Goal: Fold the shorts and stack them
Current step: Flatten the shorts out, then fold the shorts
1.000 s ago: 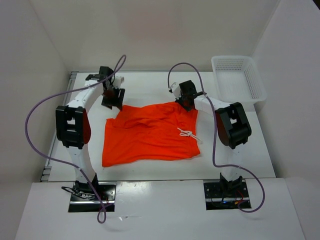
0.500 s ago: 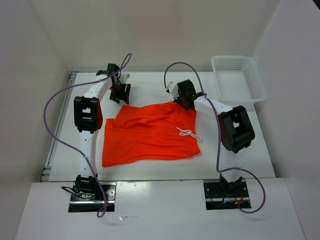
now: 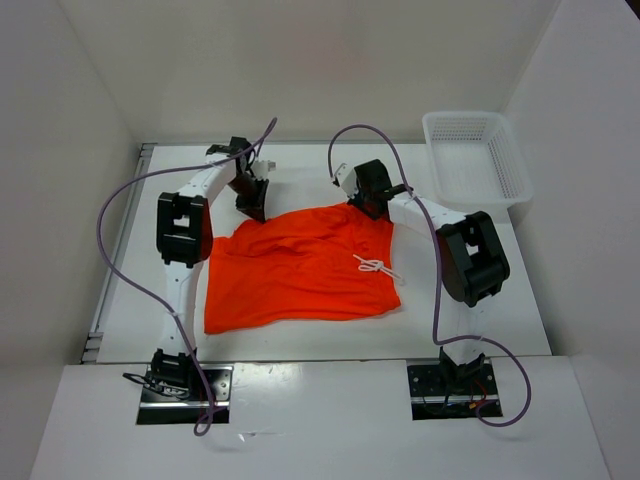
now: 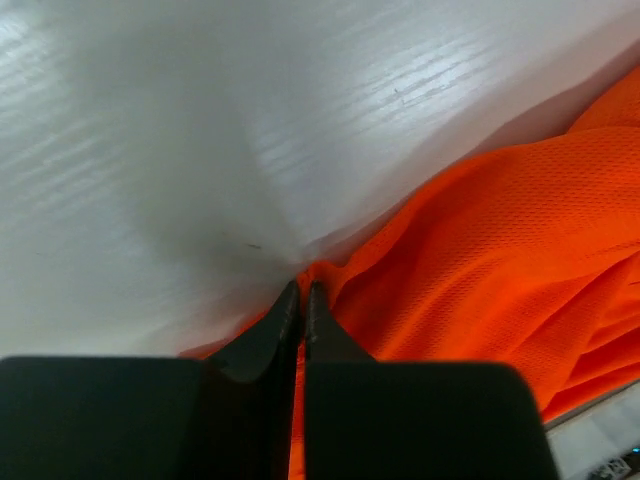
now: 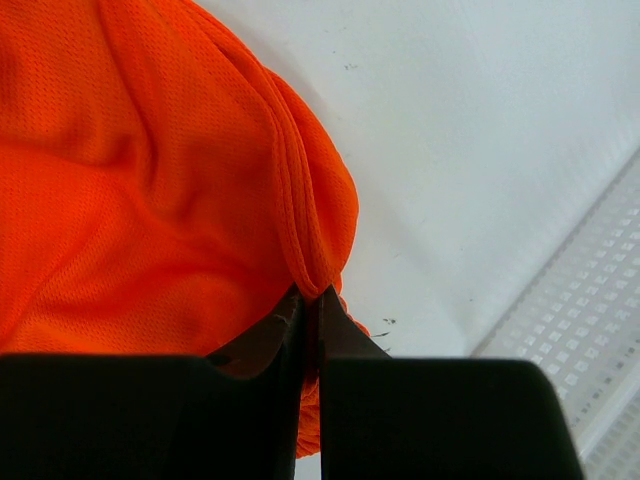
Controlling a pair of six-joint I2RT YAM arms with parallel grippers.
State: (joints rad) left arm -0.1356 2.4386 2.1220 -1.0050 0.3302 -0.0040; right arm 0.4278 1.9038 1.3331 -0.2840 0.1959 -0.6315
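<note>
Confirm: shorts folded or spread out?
Spread out, unfolded. The shorts lie wide and mostly flat on the table, drawstring showing on top; the left gripper and right gripper each pinch a far edge.

Bright, even light from above; soft faint shadows; streaky glare upper left in left wrist view; wrist-view foregrounds blurred.

Bare table (image 3: 300,345) runs left of and before the shorts (image 3: 300,275); the basket (image 3: 476,155) blocks the far right corner

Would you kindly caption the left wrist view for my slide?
Left pincer shut on an edge of the orange shorts above the white table.
</note>
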